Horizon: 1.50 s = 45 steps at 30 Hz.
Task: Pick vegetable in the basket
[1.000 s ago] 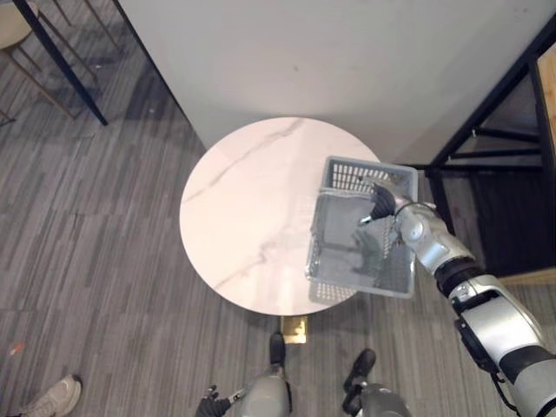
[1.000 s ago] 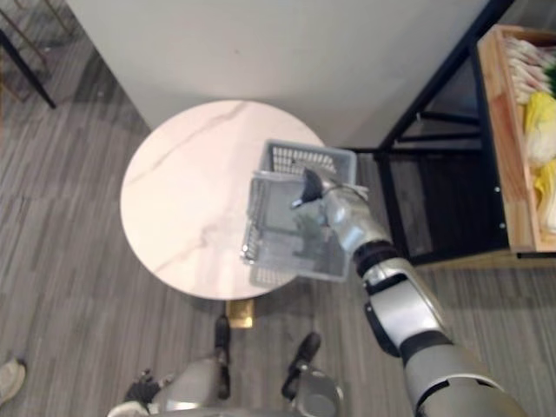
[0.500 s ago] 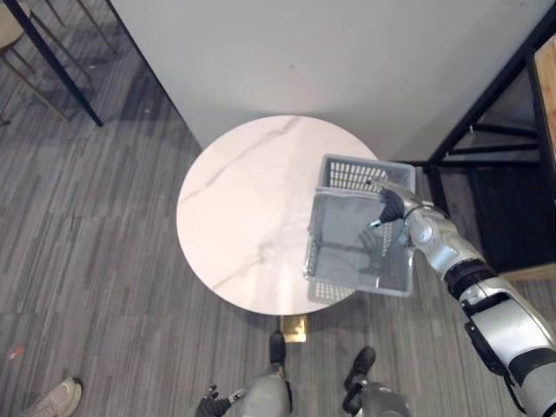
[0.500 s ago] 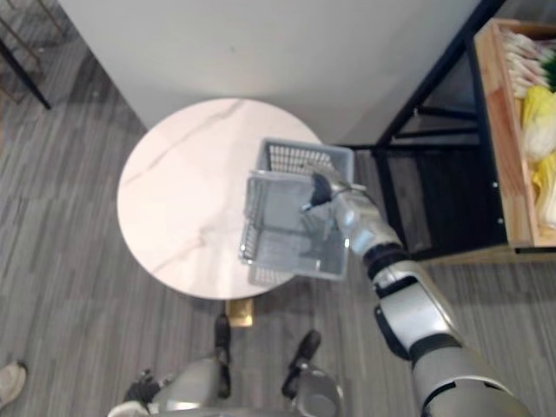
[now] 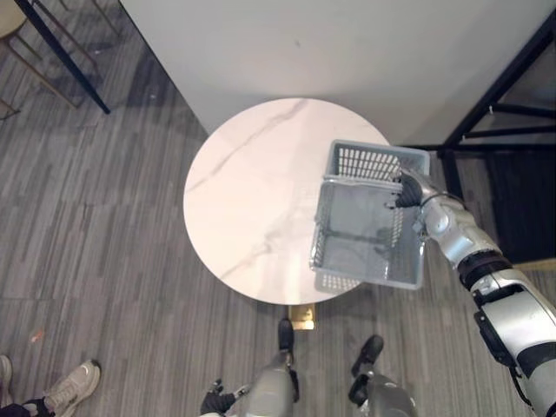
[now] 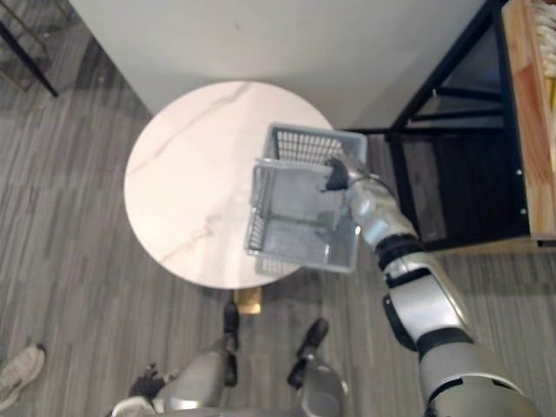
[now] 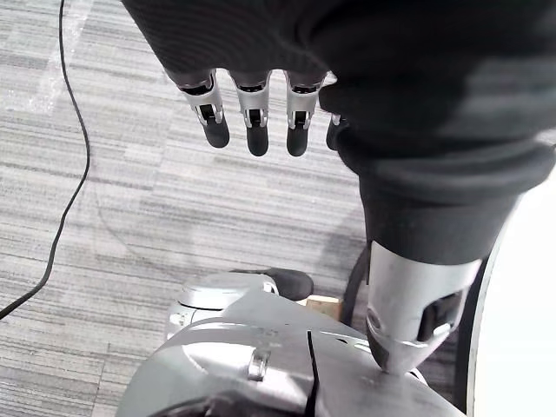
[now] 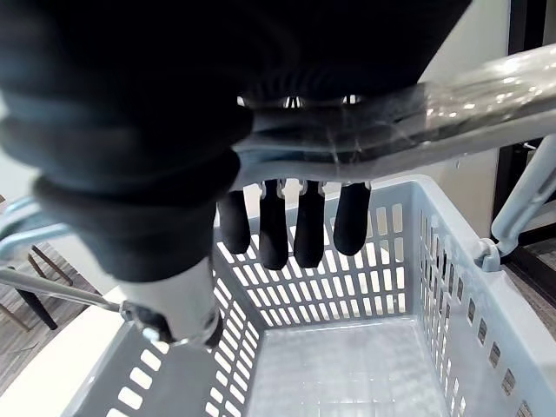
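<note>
Shifted toward the basket's (image 5: 365,217) right rim, the right robot hand (image 5: 407,193) clenches the handle (image 8: 408,130), the basket standing mouth-up on the desk (image 5: 252,191) for loading.

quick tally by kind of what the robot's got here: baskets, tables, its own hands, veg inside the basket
basket: 1, grey, held by its handle
table: 1, round, white marble
hands: 2, right hand curled round the basket handle, left hand open over the floor
vegetables in the basket: 0
total: 4
</note>
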{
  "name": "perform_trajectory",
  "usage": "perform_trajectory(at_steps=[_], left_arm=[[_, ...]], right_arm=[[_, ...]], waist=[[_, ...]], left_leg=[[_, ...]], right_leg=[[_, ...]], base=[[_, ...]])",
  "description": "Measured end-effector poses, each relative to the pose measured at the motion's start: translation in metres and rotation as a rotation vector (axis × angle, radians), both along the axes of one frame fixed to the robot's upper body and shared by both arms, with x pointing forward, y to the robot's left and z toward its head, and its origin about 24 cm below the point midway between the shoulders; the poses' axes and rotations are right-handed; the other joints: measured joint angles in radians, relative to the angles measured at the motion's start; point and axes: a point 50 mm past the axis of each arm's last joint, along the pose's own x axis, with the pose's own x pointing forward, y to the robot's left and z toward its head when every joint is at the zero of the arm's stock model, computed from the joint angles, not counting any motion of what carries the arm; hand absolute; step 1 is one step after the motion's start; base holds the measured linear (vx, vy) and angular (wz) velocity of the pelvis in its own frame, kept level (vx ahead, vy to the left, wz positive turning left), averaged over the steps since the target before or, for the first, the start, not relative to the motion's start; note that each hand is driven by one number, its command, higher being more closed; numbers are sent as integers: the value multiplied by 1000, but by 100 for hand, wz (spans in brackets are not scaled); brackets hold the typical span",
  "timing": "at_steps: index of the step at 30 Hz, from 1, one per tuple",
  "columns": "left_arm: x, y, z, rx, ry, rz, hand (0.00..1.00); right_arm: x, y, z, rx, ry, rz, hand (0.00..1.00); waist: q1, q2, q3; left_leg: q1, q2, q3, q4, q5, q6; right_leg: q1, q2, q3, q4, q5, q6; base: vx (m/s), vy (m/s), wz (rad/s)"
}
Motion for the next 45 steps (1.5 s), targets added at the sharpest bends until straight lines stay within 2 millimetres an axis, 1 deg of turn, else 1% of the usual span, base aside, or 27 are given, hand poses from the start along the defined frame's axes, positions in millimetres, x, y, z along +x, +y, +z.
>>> perform_trajectory(at_steps=[2, 6, 13, 15, 18, 20, 22, 23, 24, 25, 26, 27, 28, 29, 32, 35, 38, 39, 41, 42, 45], left_arm=[[2, 0, 1, 2, -5, -2, 0], [3, -1, 1, 4, -6, -9, 0], [4, 0, 1, 7, -5, -13, 0], [4, 0, 1, 9, 0, -18, 0], [4, 0, 1, 11, 2, -24, 0], [4, 1, 1, 18, 4, -32, 0], [4, 5, 2, 35, 14, -53, 0], [4, 6, 2, 40, 20, -59, 0], [3, 9, 2, 44, 24, -63, 0], [1, 11, 2, 51, 32, -68, 0], [0, 15, 3, 60, 37, -70, 0], [0, 16, 3, 66, 40, -75, 0], [0, 19, 3, 78, 44, -89, 0], [-1, 20, 3, 83, 49, -96, 0], [-7, 17, 0, 67, 74, -102, 0], [-18, 16, -3, 58, 116, -130, 0], [-22, 16, -4, 55, 132, -135, 0], [-23, 15, -4, 49, 136, -139, 0], [-25, 14, -5, 50, 143, -151, 0], [-28, 13, -6, 47, 152, -158, 0], [-34, 12, -7, 41, 173, -163, 0]], right_arm=[[1, -2, 4, 15, -17, -10, 100], [2, -2, 5, 4, -19, -14, 100], [1, -2, -4, -31, 23, -21, 100], [0, 1, -10, -63, 57, -3, 100], [-4, 10, -20, -102, 90, 48, 100], [-10, 19, -29, -119, 110, 101, 100], [-21, 33, -41, -133, 135, 183, 100], [-24, 36, -44, -136, 146, 208, 100], [-29, 41, -50, -139, 162, 240, 100], [-37, 47, -58, -145, 183, 282, 100], [-43, 52, -63, -145, 194, 320, 100], [-46, 53, -64, -148, 198, 337, 100], [-52, 51, -66, -152, 202, 360, 100], [-56, 49, -68, -152, 208, 370, 100], [-68, 38, -70, -158, 215, 384, 100], [-79, 27, -66, -185, 198, 406, 100], [-88, 17, -62, -184, 182, 404, 100], [-94, 6, -62, -186, 182, 386, 100], [-100, -5, -64, -175, 193, 361, 100], [-108, -20, -68, -171, 215, 325, 100], [-115, -35, -74, -165, 238, 275, 100]], waist=[[1, 1, 1], [3, 1, 2], [8, 0, 3], [8, 0, 2], [1, -2, 1], [-2, -9, -2], [-4, -23, -10], [-5, -27, -13], [-9, -33, -17], [-20, -46, -33], [-31, -58, -45], [-35, -65, -50], [-36, -76, -61], [-38, -81, -76], [-43, -87, -123], [-81, -86, -164], [-89, -80, -184], [-92, -75, -196], [-97, -72, -204], [-102, -68, -216], [-114, -62, -231]], left_leg=[[-11, 0, 0, 1, 1, 1], [-13, -1, 0, 1, 2, -1], [2, -1, -3, 1, 2, -1], [17, 0, -2, 1, 2, -1], [35, 2, 0, 1, 2, -1], [49, 4, 6, 1, 1, -2], [64, 8, 24, 1, -1, -3], [69, 9, 28, 1, -2, -4], [79, 10, 32, 1, -3, -6], [82, 11, 37, 1, -4, -6], [84, 12, 42, 1, -4, -7], [87, 13, 47, 1, -4, -7], [95, 15, 58, 1, -7, -5], [97, 15, 63, 1, -9, -5], [113, 15, 87, 0, -18, 1], [121, 14, 103, -4, -21, 2], [134, 16, 132, -5, -26, 1], [134, 16, 142, -5, -27, 1], [134, 16, 142, -5, -27, 1], [134, 17, 141, -5, -27, 1], [136, 17, 140, -4, -28, 0]], right_leg=[[-11, 0, 0, 0, 0, 0], [-11, 0, -1, -1, 0, 0], [7, 0, -3, -1, 0, 0], [21, 0, -3, -2, 0, 0], [38, 1, 0, -2, 0, 0], [48, 3, 7, -2, 0, 0], [51, 6, 29, -1, 1, 0], [53, 7, 34, -1, 2, -1], [60, 8, 41, -1, 2, -1], [60, 9, 49, -1, 2, 0], [60, 11, 54, -1, 2, 0], [59, 12, 58, -1, 4, 0], [59, 14, 69, -1, 7, -1], [58, 14, 77, -2, 8, 1], [58, 15, 108, -2, 10, 4], [56, 16, 127, -1, 11, 6], [49, 19, 159, -1, 12, 8], [42, 20, 169, 0, 14, 8], [43, 21, 168, 0, 13, 8], [43, 21, 168, 0, 13, 8], [45, 22, 167, 0, 13, 8]], base=[[16, 10, 0], [51, 14, 1], [12, 5, 0], [0, 0, 0], [1, 6, -1], [3, 13, -9], [1, 8, -21], [9, 3, -22], [8, 4, -16], [12, 5, -15], [4, 5, -13], [-1, 4, -20], [-9, 4, -22], [-10, 11, -25], [-5, 15, -20], [-11, 10, -18], [-4, -2, -32], [7, -7, -18], [23, -11, -5], [0, 0, 0], [22, -8, 0]])
